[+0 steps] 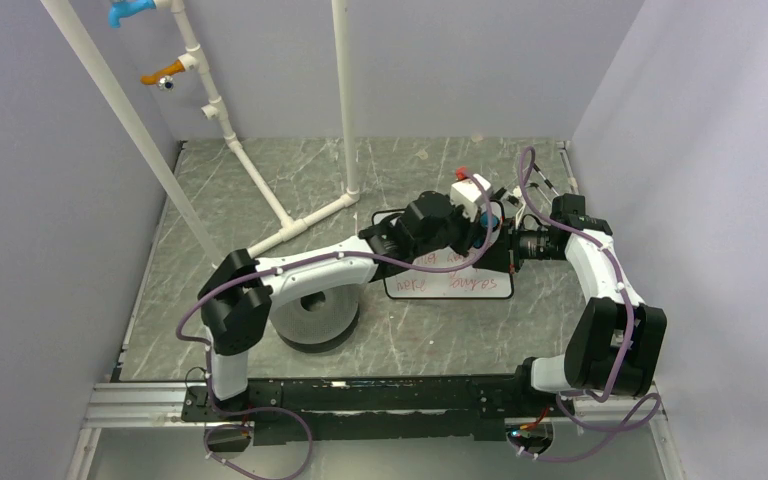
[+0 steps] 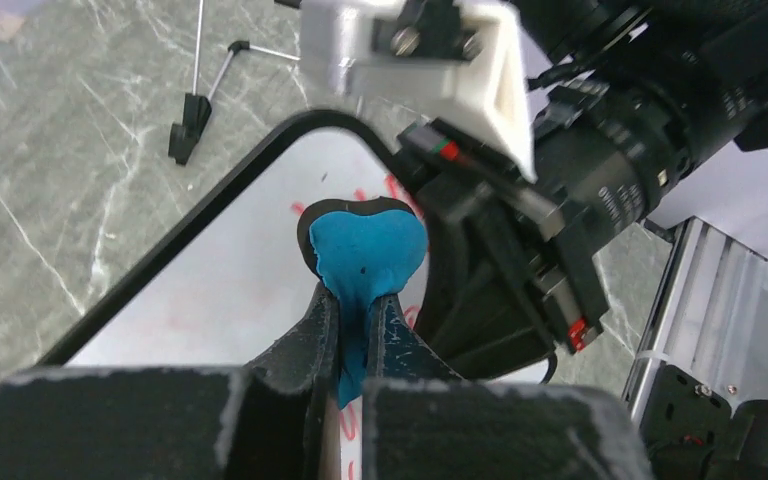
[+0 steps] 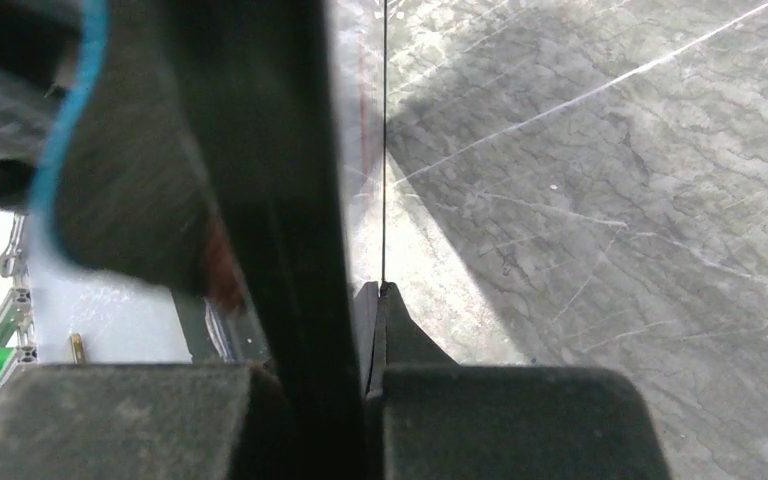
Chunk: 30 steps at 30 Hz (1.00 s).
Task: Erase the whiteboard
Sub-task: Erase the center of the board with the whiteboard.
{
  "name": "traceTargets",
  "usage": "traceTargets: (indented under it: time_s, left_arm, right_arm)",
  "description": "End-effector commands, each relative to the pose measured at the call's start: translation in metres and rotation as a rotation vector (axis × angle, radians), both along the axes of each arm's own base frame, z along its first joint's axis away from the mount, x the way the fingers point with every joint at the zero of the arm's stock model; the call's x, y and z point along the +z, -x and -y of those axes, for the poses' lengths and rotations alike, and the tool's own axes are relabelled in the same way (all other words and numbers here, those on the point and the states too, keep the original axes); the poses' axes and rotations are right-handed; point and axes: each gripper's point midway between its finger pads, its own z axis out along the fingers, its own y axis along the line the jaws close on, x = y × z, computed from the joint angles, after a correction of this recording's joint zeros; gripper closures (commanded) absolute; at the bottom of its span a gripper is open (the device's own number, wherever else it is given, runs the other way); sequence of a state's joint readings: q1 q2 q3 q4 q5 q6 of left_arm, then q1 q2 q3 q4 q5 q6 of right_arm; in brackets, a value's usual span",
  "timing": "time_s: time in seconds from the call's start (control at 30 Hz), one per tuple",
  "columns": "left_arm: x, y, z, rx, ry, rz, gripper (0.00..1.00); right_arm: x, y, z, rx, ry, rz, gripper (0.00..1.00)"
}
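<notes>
The whiteboard (image 1: pixel 452 285) is held up above the marble table with red handwriting along its near half. My left gripper (image 1: pixel 478 238) hovers over its far right part, shut on a blue-and-black eraser (image 2: pixel 365 250). The eraser's blue pad bulges out past the fingertips above the white surface (image 2: pixel 210 285). Faint red marks show beside and under the eraser. My right gripper (image 1: pixel 508 246) is at the board's right edge. In the right wrist view its jaws (image 3: pixel 382 290) are pressed together on the thin black edge of the whiteboard (image 3: pixel 384 150), seen edge-on. The left arm hides the board's far side from above.
A grey disc-shaped roll (image 1: pixel 315 318) sits under the left forearm. A white pipe frame (image 1: pixel 290 225) stands at the back left. A small black wire stand (image 2: pixel 190 120) lies beyond the board's corner. The right wrist's black camera body (image 2: pixel 600 170) is close to the eraser.
</notes>
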State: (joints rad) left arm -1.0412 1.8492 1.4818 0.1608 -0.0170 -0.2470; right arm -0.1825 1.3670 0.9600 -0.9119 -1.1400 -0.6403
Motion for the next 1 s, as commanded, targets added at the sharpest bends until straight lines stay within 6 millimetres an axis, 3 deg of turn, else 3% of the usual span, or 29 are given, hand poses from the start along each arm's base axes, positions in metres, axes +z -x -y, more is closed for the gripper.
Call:
traceTargets:
  time_s: [0.0,0.13,0.4,0.8,0.97]
  left_arm:
    - [0.007,-0.018,0.008,0.049,-0.074,0.068,1.0]
    - [0.019,-0.03,0.013,0.075,-0.092,0.11,1.0]
    - [0.002,-0.038,0.004,0.117,-0.155,0.105,1.0]
    - [-0.066,-0.023,-0.041,0.168,-0.226,0.014,1.0]
    - [-0.061,-0.033,-0.067,0.221,-0.201,-0.001,1.0]
  right_arm:
    - [0.021,-0.004,-0.008,0.066,-0.018,0.138,1.0]
    - [0.02,-0.004,-0.008,0.067,-0.016,0.136,1.0]
    - [0.02,-0.003,-0.008,0.066,-0.016,0.138,1.0]
    - [0.021,-0.003,-0.008,0.067,-0.017,0.138,1.0]
    - [0.021,-0.003,-0.008,0.066,-0.016,0.139,1.0]
